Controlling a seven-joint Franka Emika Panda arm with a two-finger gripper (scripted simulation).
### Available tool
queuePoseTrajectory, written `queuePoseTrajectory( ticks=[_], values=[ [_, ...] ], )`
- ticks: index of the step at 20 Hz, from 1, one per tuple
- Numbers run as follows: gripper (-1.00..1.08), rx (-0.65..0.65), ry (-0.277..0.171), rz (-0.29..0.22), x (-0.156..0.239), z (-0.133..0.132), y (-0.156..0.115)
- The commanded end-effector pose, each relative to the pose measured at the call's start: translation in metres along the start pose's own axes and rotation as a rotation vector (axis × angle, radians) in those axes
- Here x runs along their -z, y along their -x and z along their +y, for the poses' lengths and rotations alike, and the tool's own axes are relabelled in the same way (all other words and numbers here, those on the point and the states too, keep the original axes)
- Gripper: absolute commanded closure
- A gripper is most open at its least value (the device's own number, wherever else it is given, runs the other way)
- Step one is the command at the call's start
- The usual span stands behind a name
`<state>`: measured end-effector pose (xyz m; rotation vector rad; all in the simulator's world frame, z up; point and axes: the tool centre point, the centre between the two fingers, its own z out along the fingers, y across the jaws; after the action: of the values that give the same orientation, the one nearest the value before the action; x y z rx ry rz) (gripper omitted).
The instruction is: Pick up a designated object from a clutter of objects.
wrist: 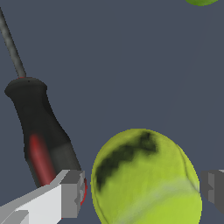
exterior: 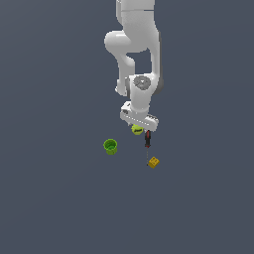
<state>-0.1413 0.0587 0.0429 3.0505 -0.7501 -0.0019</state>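
The designated object, a yellow-green tennis ball point(wrist: 144, 183) with a dark printed mark, lies on the grey floor between my two fingers. In the exterior view the ball point(exterior: 137, 130) peeks out just under the white hand. My gripper point(wrist: 142, 192) is open and straddles the ball: one grey fingertip point(wrist: 72, 194) stands a small gap from it, and the other fingertip point(wrist: 213, 190) sits close at its opposite side. The rest of the clutter of objects lies around it.
A red-and-black-handled screwdriver point(wrist: 41, 144) lies right beside the ball, its handle point(exterior: 147, 139) just behind one finger. A small green cup point(exterior: 110, 146) stands to the exterior view's left. A tiny yellow block point(exterior: 154, 162) sits beyond the screwdriver's tip.
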Motion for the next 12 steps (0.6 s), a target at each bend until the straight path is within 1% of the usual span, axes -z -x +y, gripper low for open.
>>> queuePoseTrajectory(
  ticks=[1,3,4,12],
  values=[
    [-0.92,-0.001,-0.001,0.001,-0.0021,-0.0003,-0.0008],
    [-0.92,-0.001,-0.001,0.001,-0.0017,-0.0005,-0.001],
    [1.08,-0.001,-0.001,0.001,-0.0017,-0.0005,-0.001],
    [1.08,-0.001,-0.001,0.001,-0.0017,-0.0005,-0.001]
  ],
)
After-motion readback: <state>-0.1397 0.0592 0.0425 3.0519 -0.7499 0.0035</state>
